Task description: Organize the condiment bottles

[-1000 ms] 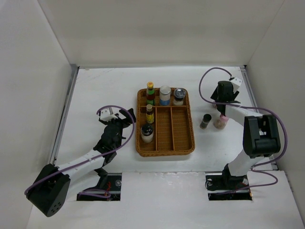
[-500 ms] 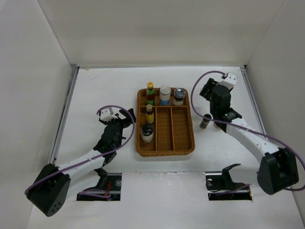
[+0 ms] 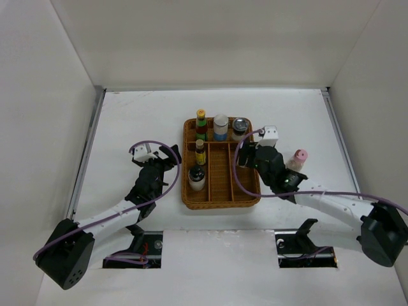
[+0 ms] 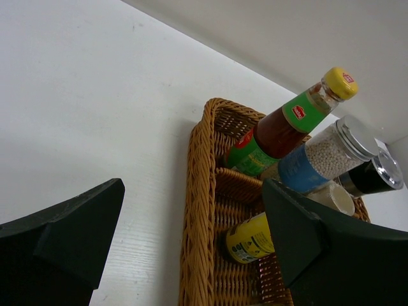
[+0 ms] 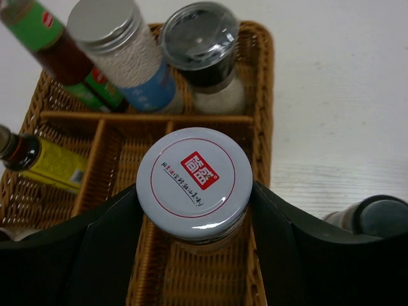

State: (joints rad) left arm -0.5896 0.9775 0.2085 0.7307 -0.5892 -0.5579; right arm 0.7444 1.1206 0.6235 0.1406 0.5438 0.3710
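Observation:
The brown wicker tray (image 3: 220, 199) holds two yellow-capped sauce bottles (image 3: 201, 121) (image 3: 200, 152), a white-capped blue-labelled bottle (image 3: 220, 126), a silver-lidded jar (image 3: 239, 127) and a squat dark-and-white bottle (image 3: 196, 178). My right gripper (image 3: 248, 155) is shut on the grey-lidded jar (image 5: 194, 178), held upright over the tray's right-hand long compartment (image 5: 210, 280). The pink-capped bottle (image 3: 298, 159) stands on the table to the right of the tray. My left gripper (image 3: 167, 159) is open and empty just left of the tray. Its fingers (image 4: 64, 236) point toward the tray's left rim (image 4: 194, 210).
White walls enclose the table on the left, back and right. In the left wrist view the far yellow-capped bottle (image 4: 280, 121), the blue-labelled bottle (image 4: 319, 159) and the near yellow-labelled bottle (image 4: 252, 239) stand inside the tray's left and back compartments.
My right arm swung left from the far right side to over the tray. The grey-lidded jar has left the table beside the tray and is in its grip. The left arm has not moved.

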